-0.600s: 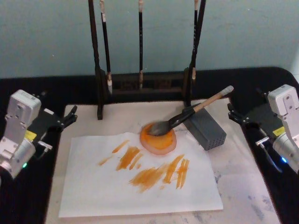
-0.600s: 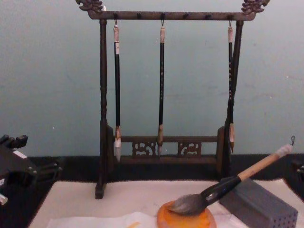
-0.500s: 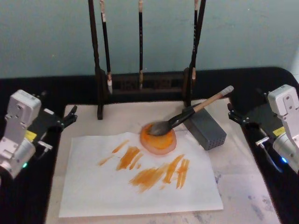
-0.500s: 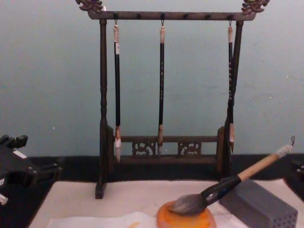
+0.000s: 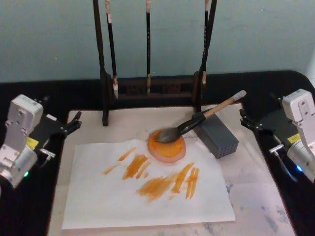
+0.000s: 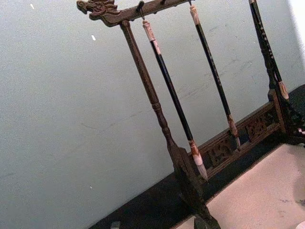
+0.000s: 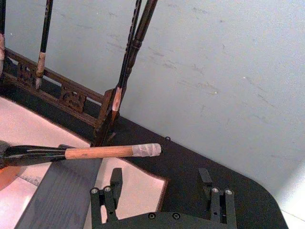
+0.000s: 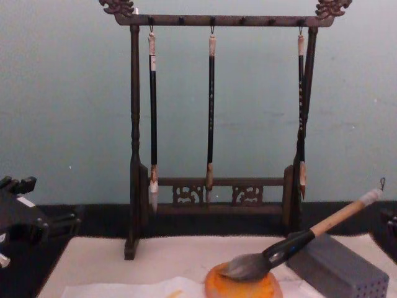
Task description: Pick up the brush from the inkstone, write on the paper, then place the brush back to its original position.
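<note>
Nearest, the paper (image 5: 147,196) lies flat on the pale mat (image 5: 256,196), streaked with orange strokes (image 5: 157,184). To either side, over the black table, the left gripper (image 8: 53,202) and right gripper (image 7: 159,176) hang with jaws spread wide, holding and touching nothing. Just past the paper's far edge sits the inkstone (image 5: 167,150). The brush (image 5: 197,121) rests with its bristles on the inkstone and its shaft propped on the grey perforated block (image 5: 219,136). Behind stands the wooden rack (image 8: 133,124) with three thin brushes (image 8: 211,112) hanging. Compared with half a second ago, nothing has shifted.
</note>
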Controlling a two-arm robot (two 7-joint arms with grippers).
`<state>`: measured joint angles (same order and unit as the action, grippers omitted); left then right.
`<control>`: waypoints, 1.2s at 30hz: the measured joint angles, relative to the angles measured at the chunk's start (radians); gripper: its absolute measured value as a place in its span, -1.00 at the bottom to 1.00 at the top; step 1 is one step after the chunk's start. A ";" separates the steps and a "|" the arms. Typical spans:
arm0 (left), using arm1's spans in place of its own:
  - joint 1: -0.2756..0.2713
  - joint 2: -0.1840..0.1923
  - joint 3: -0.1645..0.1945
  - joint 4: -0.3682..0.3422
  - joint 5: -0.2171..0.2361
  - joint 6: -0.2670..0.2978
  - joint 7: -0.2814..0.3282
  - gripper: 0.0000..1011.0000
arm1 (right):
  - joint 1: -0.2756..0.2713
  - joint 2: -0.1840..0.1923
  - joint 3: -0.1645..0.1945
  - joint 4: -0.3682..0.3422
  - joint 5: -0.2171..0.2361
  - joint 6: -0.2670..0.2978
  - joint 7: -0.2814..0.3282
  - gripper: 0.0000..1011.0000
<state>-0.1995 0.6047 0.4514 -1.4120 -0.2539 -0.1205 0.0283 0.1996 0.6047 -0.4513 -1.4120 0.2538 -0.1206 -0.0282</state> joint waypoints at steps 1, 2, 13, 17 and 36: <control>0.000 0.000 0.000 0.000 0.000 0.000 0.000 0.98 | 0.000 0.000 0.000 0.000 0.000 0.000 0.000 0.98; 0.000 0.000 0.000 0.000 0.000 0.000 0.000 0.98 | 0.000 0.000 0.000 0.000 0.000 0.000 0.000 0.98; 0.000 0.000 0.000 0.000 0.000 0.000 0.000 0.98 | 0.000 0.000 0.000 0.000 0.000 0.000 0.000 0.98; 0.000 0.000 0.000 0.000 0.000 0.000 0.000 0.98 | 0.000 0.000 0.000 0.000 0.000 0.000 0.000 0.98; 0.000 0.000 0.000 0.000 0.000 0.000 0.000 0.98 | 0.000 0.000 0.000 0.000 0.000 0.000 0.000 0.98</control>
<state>-0.1995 0.6047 0.4514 -1.4119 -0.2539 -0.1205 0.0283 0.1995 0.6047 -0.4514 -1.4119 0.2539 -0.1206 -0.0282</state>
